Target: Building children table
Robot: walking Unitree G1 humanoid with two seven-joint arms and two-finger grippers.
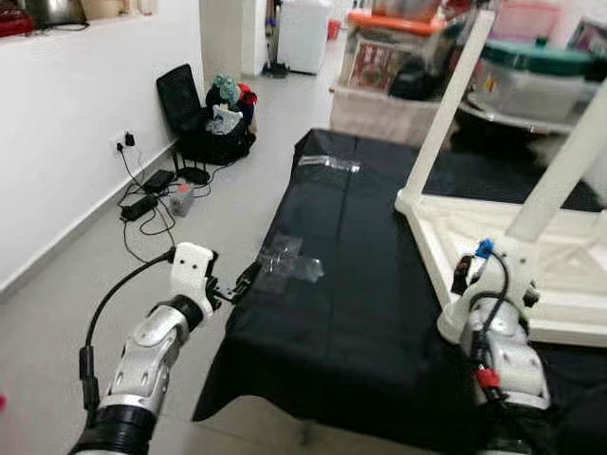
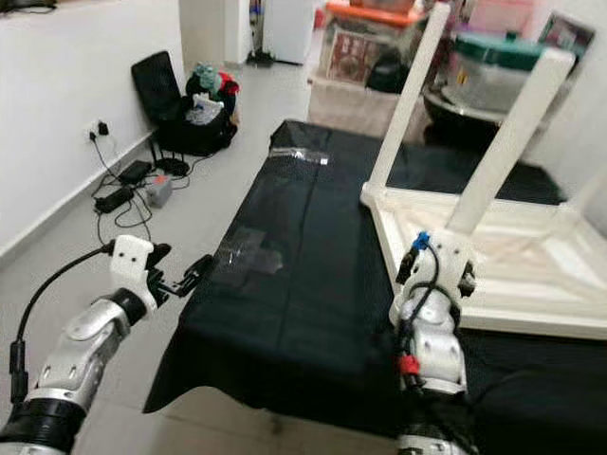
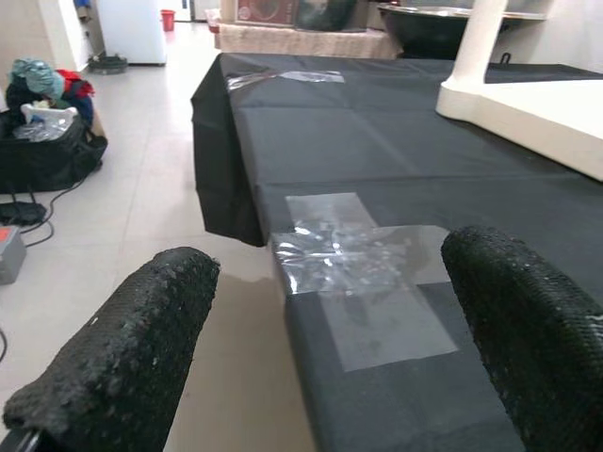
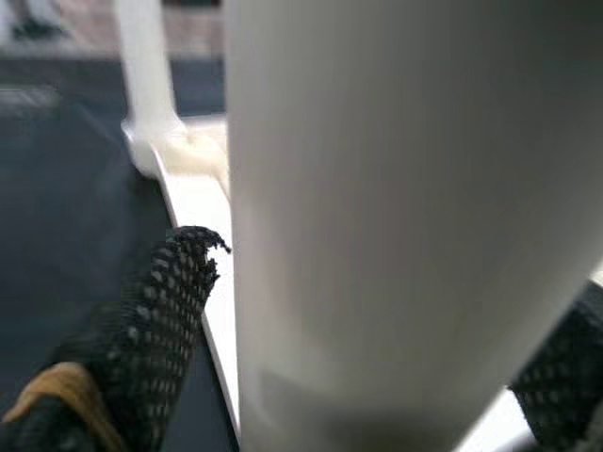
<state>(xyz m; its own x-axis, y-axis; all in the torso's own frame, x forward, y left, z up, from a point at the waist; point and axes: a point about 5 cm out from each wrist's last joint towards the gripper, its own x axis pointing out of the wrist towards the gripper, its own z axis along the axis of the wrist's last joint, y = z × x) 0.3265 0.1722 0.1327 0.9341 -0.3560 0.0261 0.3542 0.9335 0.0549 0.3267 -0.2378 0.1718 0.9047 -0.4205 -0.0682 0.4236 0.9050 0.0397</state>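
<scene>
White children's table (image 1: 531,246) lies upside down on the black cloth (image 1: 360,284), legs pointing up. Right gripper (image 4: 377,377) is open around the near table leg (image 1: 560,180) at its base, fingers (image 4: 160,320) on either side of it. Left gripper (image 3: 349,348) hangs released, jaws apart, at the cloth's left edge near clear tape patches (image 1: 289,265). Power cables (image 1: 142,204) and a black bag (image 1: 204,123) sit on the floor by the wall.
</scene>
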